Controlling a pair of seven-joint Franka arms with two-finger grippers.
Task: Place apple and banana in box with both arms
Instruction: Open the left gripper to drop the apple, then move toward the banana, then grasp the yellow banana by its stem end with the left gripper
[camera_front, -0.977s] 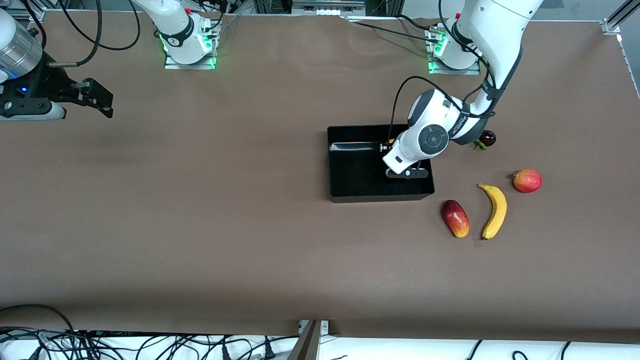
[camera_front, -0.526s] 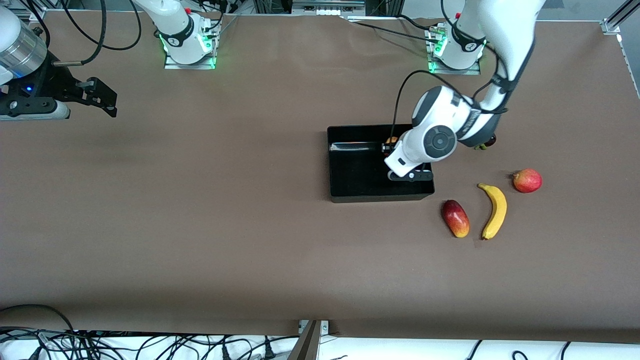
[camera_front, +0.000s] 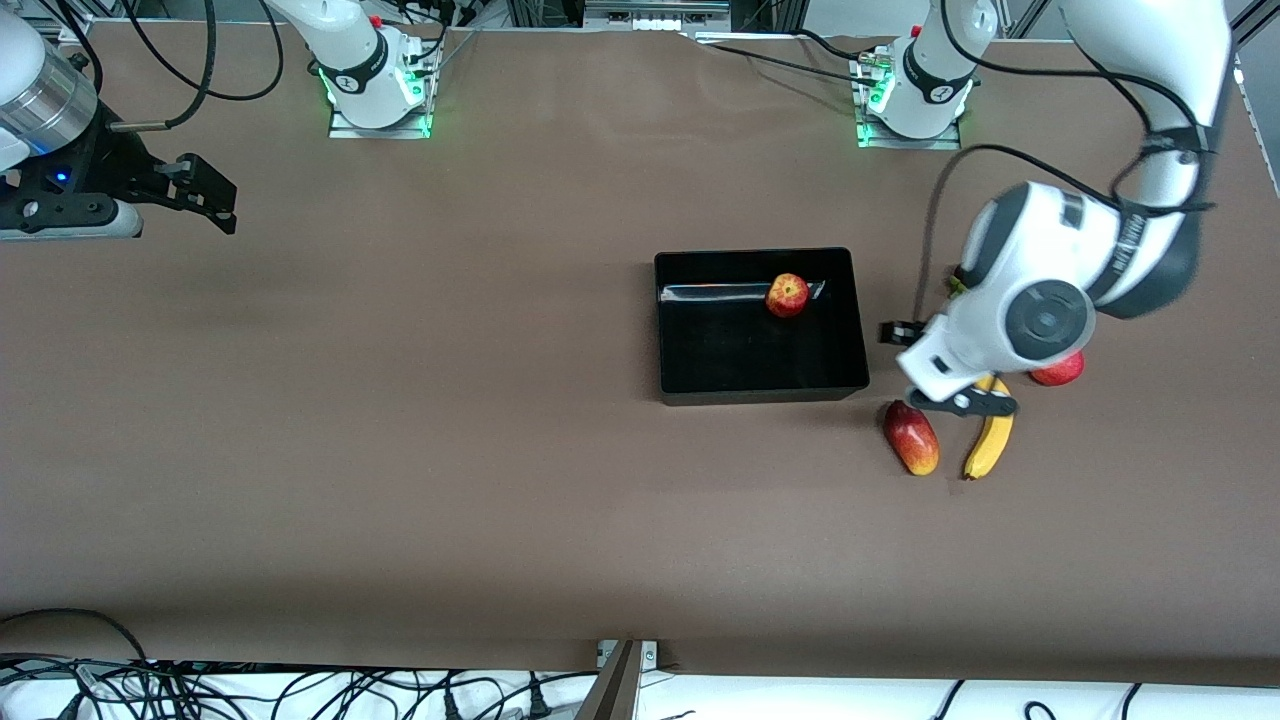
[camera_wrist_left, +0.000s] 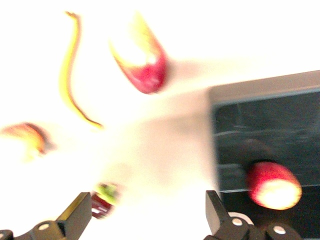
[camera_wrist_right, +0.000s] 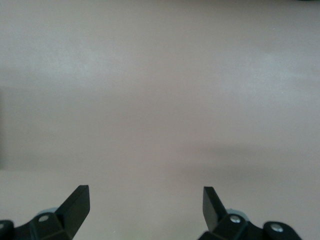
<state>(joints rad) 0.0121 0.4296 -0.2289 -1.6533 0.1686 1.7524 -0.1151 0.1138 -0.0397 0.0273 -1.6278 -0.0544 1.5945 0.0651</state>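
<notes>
The worktop (camera_front: 400, 400) wears a matt brown cover, smooth and cloth-like, faintly creased near the upper middle of the frame. The box (camera_front: 680, 385) at centre looks like glossy black plastic, its walls catching reflections. The apple (camera_front: 787, 295) and banana (camera_front: 990, 445) have smooth, slightly shiny skins.

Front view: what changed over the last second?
The left gripper left the box and swung out toward the left arm's end of the table; it now hangs open over the banana. The apple, hidden under the wrist before, lies uncovered in the box. Box, banana, mango-like fruit and pinkish fruit stayed put. The right gripper barely moved and waits, open.
</notes>
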